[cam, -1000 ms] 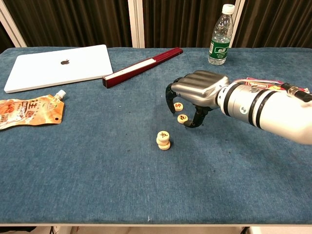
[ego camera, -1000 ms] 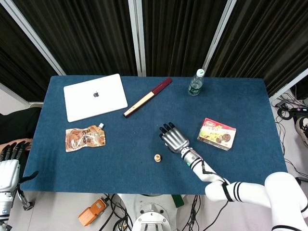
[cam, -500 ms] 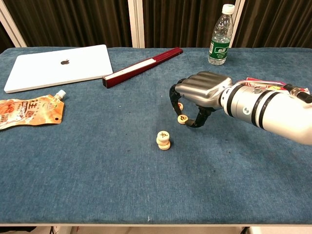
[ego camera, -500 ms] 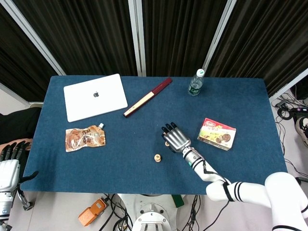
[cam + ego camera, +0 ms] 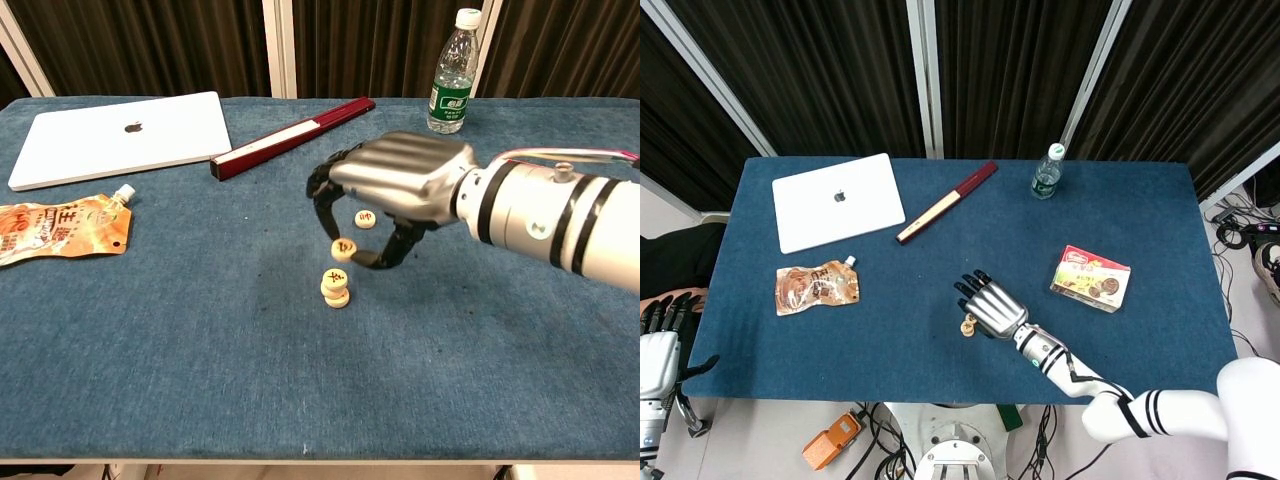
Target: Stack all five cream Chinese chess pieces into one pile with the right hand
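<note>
In the chest view my right hand (image 5: 395,190) hovers over the middle of the blue table (image 5: 180,330). It pinches a cream chess piece (image 5: 343,249) between thumb and a finger. This piece hangs just above and slightly behind a short stack of three cream pieces (image 5: 336,288). One more cream piece (image 5: 366,218) lies flat on the cloth under the palm. From the head view the right hand (image 5: 988,306) covers most of this, with only the stack (image 5: 966,324) showing at its left edge. My left hand (image 5: 658,360) stays off the table's left corner, fingers straight and holding nothing.
A white laptop (image 5: 837,201) lies at the back left, with an orange snack pouch (image 5: 816,287) in front of it. A long red and cream box (image 5: 946,202) lies diagonally at the back centre, beside a water bottle (image 5: 1045,172). A biscuit box (image 5: 1091,278) sits to the right.
My right hand picked one cream piece up from the pair of loose pieces and carried it left and nearer, over the stack. One loose piece stayed behind.
</note>
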Robot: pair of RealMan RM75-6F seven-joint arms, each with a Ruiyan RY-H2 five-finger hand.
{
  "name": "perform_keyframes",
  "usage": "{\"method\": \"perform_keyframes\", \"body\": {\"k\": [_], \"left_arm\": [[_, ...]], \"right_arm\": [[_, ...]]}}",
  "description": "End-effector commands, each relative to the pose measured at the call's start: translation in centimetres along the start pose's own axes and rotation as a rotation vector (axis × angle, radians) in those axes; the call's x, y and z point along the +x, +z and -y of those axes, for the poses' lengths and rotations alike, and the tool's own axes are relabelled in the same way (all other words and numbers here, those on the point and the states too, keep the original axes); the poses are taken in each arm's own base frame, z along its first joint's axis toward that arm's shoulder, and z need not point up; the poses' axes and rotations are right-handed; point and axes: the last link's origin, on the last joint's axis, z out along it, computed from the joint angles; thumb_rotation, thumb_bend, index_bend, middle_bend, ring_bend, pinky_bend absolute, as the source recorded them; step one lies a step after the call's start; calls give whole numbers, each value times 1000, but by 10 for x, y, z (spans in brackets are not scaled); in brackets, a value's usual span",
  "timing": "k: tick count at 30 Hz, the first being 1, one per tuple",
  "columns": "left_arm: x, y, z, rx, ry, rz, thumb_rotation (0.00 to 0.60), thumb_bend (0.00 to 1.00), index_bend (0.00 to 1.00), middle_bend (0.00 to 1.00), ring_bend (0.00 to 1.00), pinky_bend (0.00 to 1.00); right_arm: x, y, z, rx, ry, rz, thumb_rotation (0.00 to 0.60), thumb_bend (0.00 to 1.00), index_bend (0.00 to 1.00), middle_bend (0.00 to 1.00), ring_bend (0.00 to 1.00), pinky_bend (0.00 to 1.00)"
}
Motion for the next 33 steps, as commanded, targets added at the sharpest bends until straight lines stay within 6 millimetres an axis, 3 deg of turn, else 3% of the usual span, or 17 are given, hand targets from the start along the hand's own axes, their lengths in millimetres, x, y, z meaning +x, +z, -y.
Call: {"method": "perform_keyframes", "body": {"k": [1, 33], "left_arm": [[0, -1, 1, 2, 0, 2, 600, 0, 115, 92, 46, 2], [-4, 0, 4, 12, -5, 9, 600, 0, 115, 92, 46, 2]], "right_arm": [[-4, -1, 4, 16, -23, 20, 600, 542, 558, 244, 189, 197], [-11, 2, 8, 14, -43, 41, 600, 541, 467, 244, 189, 196]]}}
